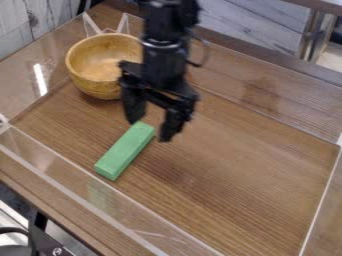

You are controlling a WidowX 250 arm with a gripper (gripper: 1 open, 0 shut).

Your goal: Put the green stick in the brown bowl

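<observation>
Above the far end of the green stick (124,150), the claw (155,121) is hung pointing straight down, fingers spread wide and nothing held between them. The two dark fingers are seen straddling the stick's upper end region; whether the tips are touching the bench (254,170) or the stick cannot be told from this view. The wide spread is judged to be pre-grasp clearance, so the stick can be taken across its narrow width.

The green stick is laid flat on the wood-grain bench, long axis running diagonally from lower left to upper right, upper end just under the claw. Flat and unobstructed, so a top-down pinch across the short side is judged workable; a grip near one end may let the far end droop or swing when lifted.

The brown bowl (96,64) is set upright behind and left of the claw, near but clear of the stick, mouth open and nothing seen inside. The stick is about as long as the bowl is wide, so it is likely to end up leaning on the rim rather than lying flat inside.

A red strawberry-like toy is not visible now; it may be hidden behind the arm. Clear raised edges are seen bordering the bench at the front and left.

Step in hand, as judged: descent and closure on the stick. Pick, carry and drop are not yet done.
</observation>
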